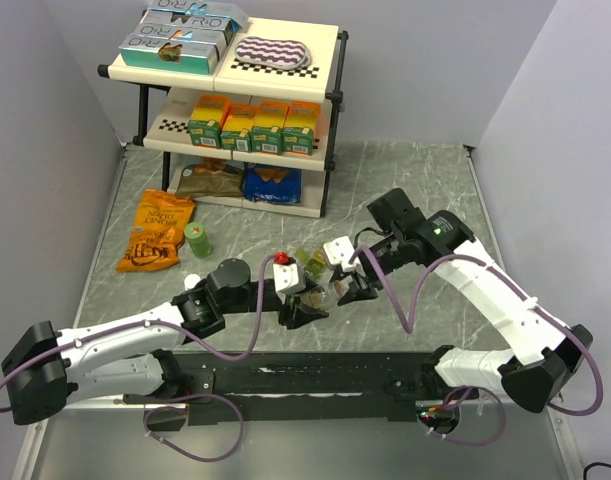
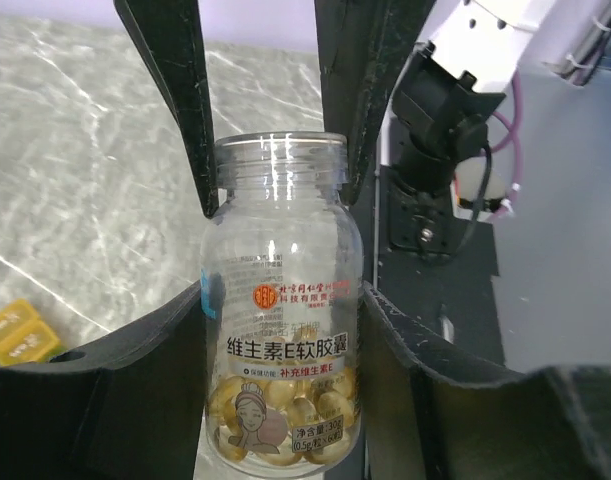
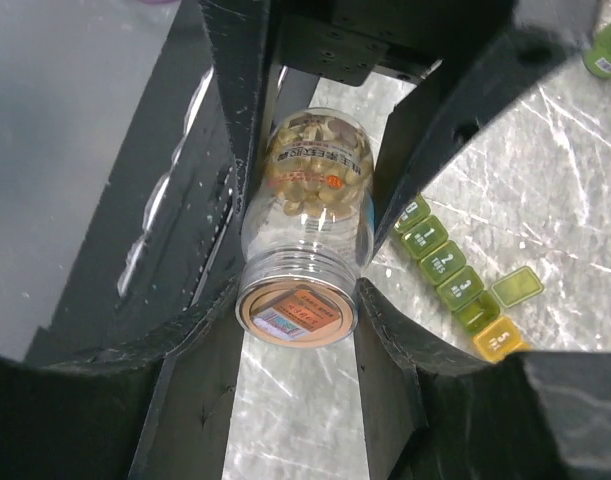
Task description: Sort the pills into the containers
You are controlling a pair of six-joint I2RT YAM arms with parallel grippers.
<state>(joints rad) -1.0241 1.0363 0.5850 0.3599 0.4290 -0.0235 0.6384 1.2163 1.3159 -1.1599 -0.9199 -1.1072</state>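
A clear pill bottle with yellow softgels lies level between my two grippers, its cap off. Its mouth, covered by a seal, faces the right wrist camera. My left gripper is shut on the bottle's body, also seen from above. My right gripper is shut on the bottle's neck, also seen from above. The containers, a green-to-yellow strip, lie on the table beside the bottle, one lid open. Their yellow end shows in the left wrist view. The strip lies just behind the grippers.
A green cylindrical bottle stands left of the grippers, next to an orange snack bag. A small white cap lies near the left arm. A three-tier shelf with boxes stands at the back.
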